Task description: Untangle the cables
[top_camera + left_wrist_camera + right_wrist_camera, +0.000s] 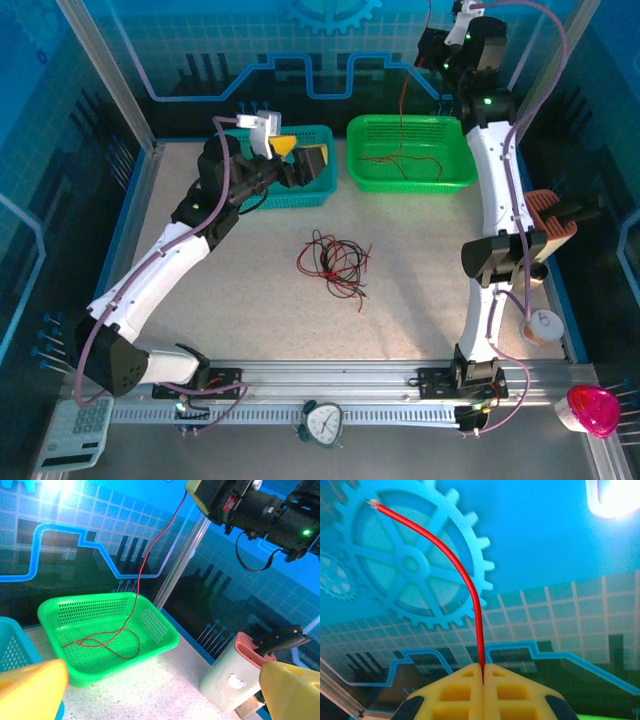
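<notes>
A tangle of red and black cables lies on the table's middle. One red cable hangs from my right gripper, raised high at the back right, down into the green basket. Its lower end curls on the basket floor. In the right wrist view the yellow fingers are pressed together on this red cable, the gripper shut on it. My left gripper hovers over the teal basket, wide open with nothing between its fingers.
A knife block stands at the right edge, also seen beside the green basket as a pale block. A tape roll, a pink object, a clock and a calculator sit near the front.
</notes>
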Available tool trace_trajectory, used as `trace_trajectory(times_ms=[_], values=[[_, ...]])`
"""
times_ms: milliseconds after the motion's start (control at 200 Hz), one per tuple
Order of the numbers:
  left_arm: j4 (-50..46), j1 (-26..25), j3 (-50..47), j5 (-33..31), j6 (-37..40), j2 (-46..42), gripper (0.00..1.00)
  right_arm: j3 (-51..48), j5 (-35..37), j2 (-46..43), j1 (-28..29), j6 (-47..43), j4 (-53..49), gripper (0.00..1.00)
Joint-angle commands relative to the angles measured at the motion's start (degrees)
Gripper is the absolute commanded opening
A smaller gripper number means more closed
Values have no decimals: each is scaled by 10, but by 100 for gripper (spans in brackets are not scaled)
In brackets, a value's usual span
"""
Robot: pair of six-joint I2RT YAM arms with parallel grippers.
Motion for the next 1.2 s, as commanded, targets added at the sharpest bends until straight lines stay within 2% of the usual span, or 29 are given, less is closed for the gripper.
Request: trace_trajectory(times_ms=[0, 180, 700, 1105, 1140, 1195], values=[[10, 6, -9, 5, -10, -9, 99, -33, 20, 31, -6, -16, 8, 0], [16, 8, -15, 14, -23, -7, 99, -86, 19, 82, -2, -10, -32, 0], [15, 7, -43, 18, -58, -33, 99, -58, -19, 234, -6, -17, -252, 0], [9, 5, -51, 17, -69, -44, 99, -124, -6, 203, -28, -5, -271, 1], [6, 5, -50, 17, -68, -44, 99, -128, -11, 198, -28, -3, -268, 3], [2, 5, -50, 16, -67, -44, 99, -139, -23, 188, -29, -3, -256, 13]])
